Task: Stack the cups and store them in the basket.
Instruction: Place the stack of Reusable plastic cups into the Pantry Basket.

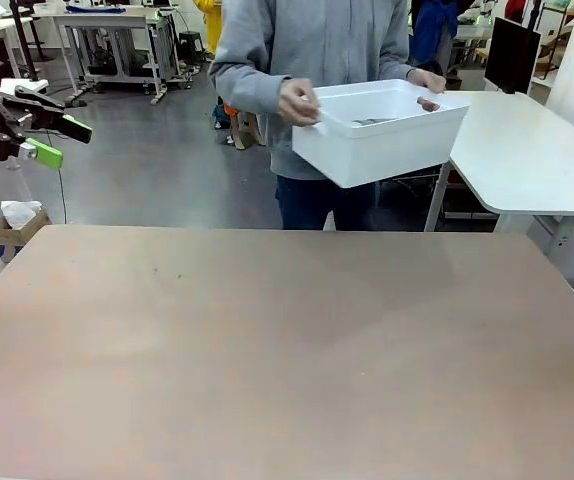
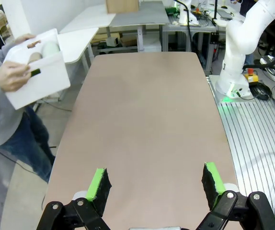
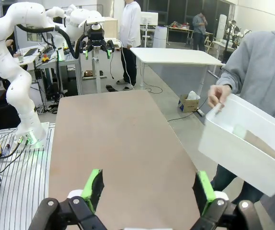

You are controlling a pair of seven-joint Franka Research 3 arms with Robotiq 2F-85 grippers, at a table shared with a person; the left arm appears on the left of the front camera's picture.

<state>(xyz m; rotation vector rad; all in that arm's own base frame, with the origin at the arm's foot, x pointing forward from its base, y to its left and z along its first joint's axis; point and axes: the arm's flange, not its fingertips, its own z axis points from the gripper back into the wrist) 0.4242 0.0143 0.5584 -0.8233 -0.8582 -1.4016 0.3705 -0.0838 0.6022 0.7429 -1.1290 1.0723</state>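
Left claw (image 2: 155, 188) open, empty, above bare table (image 2: 147, 110); right claw (image 3: 147, 190) likewise. Basket (image 1: 382, 135) far ahead of both claws, held off table in person's hands (image 1: 297, 100). Cups (image 2: 44, 50) lie inside. Cups likely light, rigid, smooth; grip across upper wall.

White arms (image 3: 13, 57), black tools (green pads (image 2: 99, 184)); person (image 1: 312, 60) in grey hoodie.

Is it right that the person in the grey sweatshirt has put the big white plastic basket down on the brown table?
Not quite. The person is holding the big white plastic basket up in both hands, above the floor beyond the brown table, not resting on it. The front view shows this.
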